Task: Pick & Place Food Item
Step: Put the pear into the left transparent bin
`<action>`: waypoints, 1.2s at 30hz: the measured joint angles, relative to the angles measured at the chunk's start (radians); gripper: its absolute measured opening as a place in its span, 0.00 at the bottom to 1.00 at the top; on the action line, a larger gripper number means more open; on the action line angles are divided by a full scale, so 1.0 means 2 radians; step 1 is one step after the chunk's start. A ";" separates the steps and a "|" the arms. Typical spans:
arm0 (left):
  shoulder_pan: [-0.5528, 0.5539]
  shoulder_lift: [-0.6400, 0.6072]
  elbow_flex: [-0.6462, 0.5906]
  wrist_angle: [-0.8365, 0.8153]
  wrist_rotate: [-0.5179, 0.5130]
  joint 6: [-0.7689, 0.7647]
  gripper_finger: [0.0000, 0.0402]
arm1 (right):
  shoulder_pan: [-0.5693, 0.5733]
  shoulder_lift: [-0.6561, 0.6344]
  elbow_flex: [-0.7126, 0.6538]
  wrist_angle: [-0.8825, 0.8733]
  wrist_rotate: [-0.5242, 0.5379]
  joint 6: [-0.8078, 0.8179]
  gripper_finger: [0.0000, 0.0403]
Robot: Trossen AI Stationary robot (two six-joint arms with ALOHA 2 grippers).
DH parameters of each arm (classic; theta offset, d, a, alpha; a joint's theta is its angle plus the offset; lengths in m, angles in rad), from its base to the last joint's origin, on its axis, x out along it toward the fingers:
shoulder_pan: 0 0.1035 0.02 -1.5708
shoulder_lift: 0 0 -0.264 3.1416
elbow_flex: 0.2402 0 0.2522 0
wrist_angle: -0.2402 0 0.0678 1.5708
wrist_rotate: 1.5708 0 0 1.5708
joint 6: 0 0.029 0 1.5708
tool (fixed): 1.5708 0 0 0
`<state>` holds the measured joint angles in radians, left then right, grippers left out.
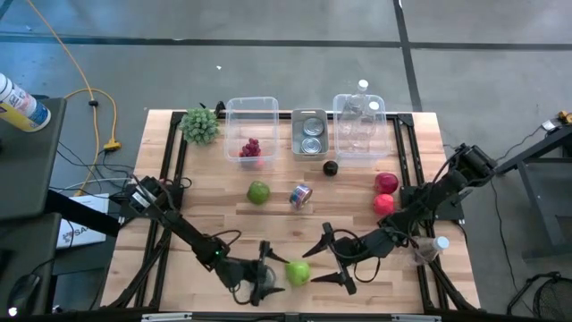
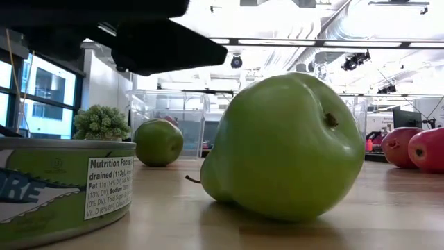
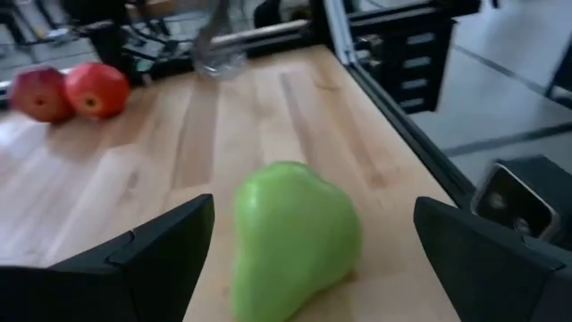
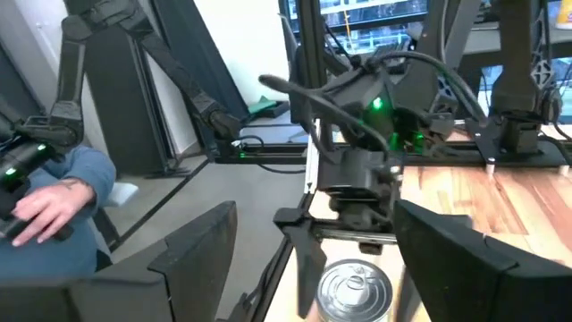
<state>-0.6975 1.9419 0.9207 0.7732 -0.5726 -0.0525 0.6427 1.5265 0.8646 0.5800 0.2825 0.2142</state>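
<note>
Green and pear-shaped, the fruit (image 1: 298, 272) lies on the wooden bench (image 1: 214, 215) near its front edge, between the two grippers and touching neither. The left gripper (image 1: 266, 279) sits just to its left with jaws spread wide; in the left wrist view the pear (image 3: 290, 237) lies ahead of the two dark fingers (image 3: 152, 259), not yet between them. The right gripper (image 1: 332, 259) hangs just to the pear's right, jaws also wide and holding nothing. Its wrist view looks across at the left arm and a tin can (image 4: 356, 291) standing between the fingers' line of sight.

Judging by the layout, the pear is the food item to lift, and the likely goals are the clear bins at the far side: one with grapes (image 1: 250, 148) in it, a metal tray (image 1: 310, 132) of cans, and a bin of bottles (image 1: 359, 125).

Risks from here:
- The pear lies on its side and is rounded, so a push from one finger before the other arrives could roll it toward the front edge.
- Both grippers crowd the same fruit, so if both close in they may collide.
- The can (image 2: 62, 184) shows close to the pear in the low view; a wide sweep could knock it.
- A second green fruit (image 1: 258, 191), a small can (image 1: 300, 195) and two red apples (image 1: 385, 192) lie along the carry path, so a low transfer may clip them.
</note>
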 joint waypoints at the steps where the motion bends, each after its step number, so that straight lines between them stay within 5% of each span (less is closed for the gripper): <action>1: 0.002 0.001 0.000 -0.001 0.009 0.000 0.93 | 0.000 0.000 0.000 0.000 0.002 0.000 0.72; 15: 0.043 0.026 0.000 0.046 0.106 0.042 0.93 | 0.000 0.001 0.000 0.000 0.003 0.001 0.72; 29: 0.058 0.036 0.001 0.048 0.116 0.094 0.93 | -0.002 0.001 0.000 -0.002 0.003 -0.002 0.72; 36: 0.057 0.089 0.043 0.059 0.135 0.112 0.93 | -0.005 0.001 0.000 -0.007 0.003 0.004 0.72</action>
<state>-0.5827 2.1196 1.0073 0.8917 -0.3027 0.1718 0.6327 1.5282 0.8644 0.5655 0.2889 0.2217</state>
